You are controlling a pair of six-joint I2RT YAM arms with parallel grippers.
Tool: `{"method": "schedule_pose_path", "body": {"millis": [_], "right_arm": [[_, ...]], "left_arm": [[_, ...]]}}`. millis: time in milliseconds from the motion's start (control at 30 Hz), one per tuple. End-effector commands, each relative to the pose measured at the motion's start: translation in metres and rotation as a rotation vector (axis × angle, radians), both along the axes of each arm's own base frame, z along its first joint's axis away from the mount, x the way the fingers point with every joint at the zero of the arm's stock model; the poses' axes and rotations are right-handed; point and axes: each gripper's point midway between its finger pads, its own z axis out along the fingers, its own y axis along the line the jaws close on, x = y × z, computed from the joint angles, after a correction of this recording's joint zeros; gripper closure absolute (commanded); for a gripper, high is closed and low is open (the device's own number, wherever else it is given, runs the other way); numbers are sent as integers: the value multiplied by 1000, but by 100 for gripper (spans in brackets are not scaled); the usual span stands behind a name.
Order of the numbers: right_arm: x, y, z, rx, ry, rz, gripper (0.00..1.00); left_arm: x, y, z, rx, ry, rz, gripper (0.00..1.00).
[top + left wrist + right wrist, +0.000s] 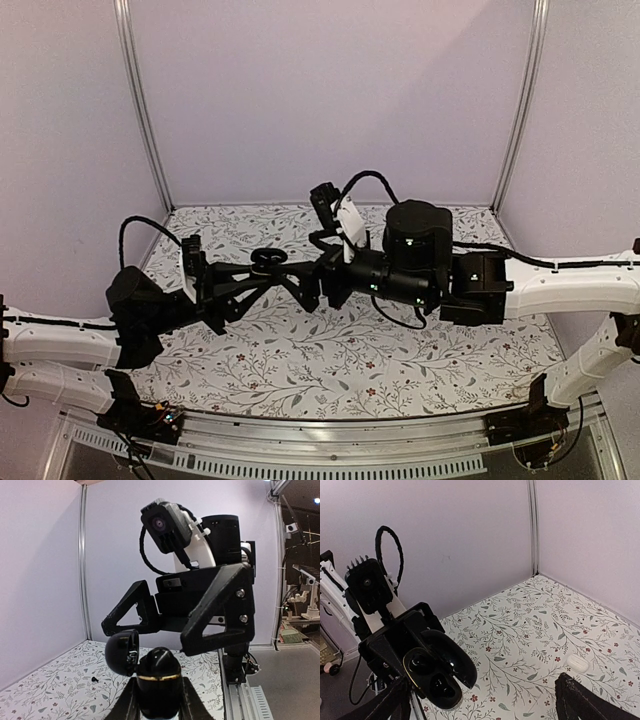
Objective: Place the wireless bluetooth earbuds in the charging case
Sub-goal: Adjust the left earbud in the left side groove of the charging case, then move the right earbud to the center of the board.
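Note:
My left gripper point(159, 700) is shut on the black charging case point(159, 682), held upright above the table with its lid point(121, 652) swung open to the left. A dark rounded shape point(159, 657) rises above the case's gold rim. In the right wrist view both wells of the case point(431, 680) look dark and glossy; I cannot tell whether earbuds sit in them. A tiny dark piece point(94, 679), possibly an earbud, lies on the table. My right gripper point(485, 707) stands open just above and beside the case, holding nothing. In the top view both grippers point(268, 262) point(296, 282) meet mid-table.
A small white pebble-shaped case point(578, 662) lies on the floral table cover point(330, 360). Lilac walls close the back and sides. A metal rail point(240, 695) runs along the table's edge near the right arm's base.

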Motion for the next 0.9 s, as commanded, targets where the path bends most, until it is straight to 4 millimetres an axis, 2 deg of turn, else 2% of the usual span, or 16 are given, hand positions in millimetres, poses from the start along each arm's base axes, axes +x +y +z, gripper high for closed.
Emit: {"method": "schedule_pose_path", "body": {"millis": [0, 133, 200, 267, 433, 500, 600, 700, 833, 867], "right_arm": [[-12, -17, 34, 84, -73, 42, 1], [-2, -40, 41, 84, -101, 28, 1], [16, -59, 35, 77, -66, 12, 2], [47, -82, 22, 54, 10, -32, 4], [121, -154, -33, -71, 186, -240, 6], [143, -182, -52, -111, 228, -317, 7], [176, -218, -91, -197, 328, -412, 10], [202, -246, -129, -253, 401, -485, 14], [231, -267, -163, -338, 450, -551, 23], [236, -270, -179, -391, 477, -559, 24]], "left_arm": [[-2, 6, 4, -13, -45, 17, 100], [1, 9, 1, -5, -13, 28, 100], [2, 11, 1, -5, 2, 37, 100], [6, 13, 1, -4, 28, 56, 100], [10, 17, 0, 3, 65, 80, 100], [11, 17, -1, 1, 74, 83, 100], [15, 17, -4, 9, 97, 89, 100], [16, 16, -5, 16, 105, 87, 100], [17, 16, -4, 18, 106, 88, 100], [17, 16, -4, 19, 106, 86, 100]]}}
